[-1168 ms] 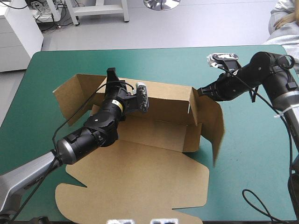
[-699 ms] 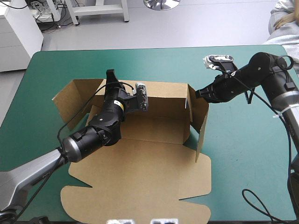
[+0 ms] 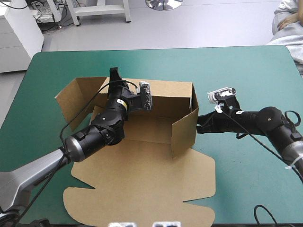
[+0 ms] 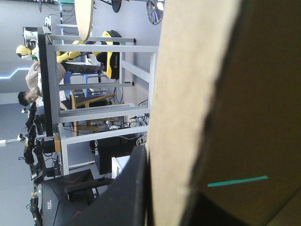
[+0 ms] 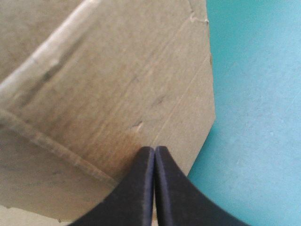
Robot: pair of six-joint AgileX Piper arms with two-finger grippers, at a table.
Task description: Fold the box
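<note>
Two-handed, clamping the box (image 3: 161, 111) wall in the left gripper (image 3: 113, 76), pressing the closed right gripper (image 5: 154, 150) on the flap (image 3: 184, 133) straight ahead.

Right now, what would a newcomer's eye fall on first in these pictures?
The half-built brown box in the middle of the table, back wall up, lid flat toward the near edge. The left gripper is shut on the back wall; the shut right gripper touches the right end wall from outside.
</note>
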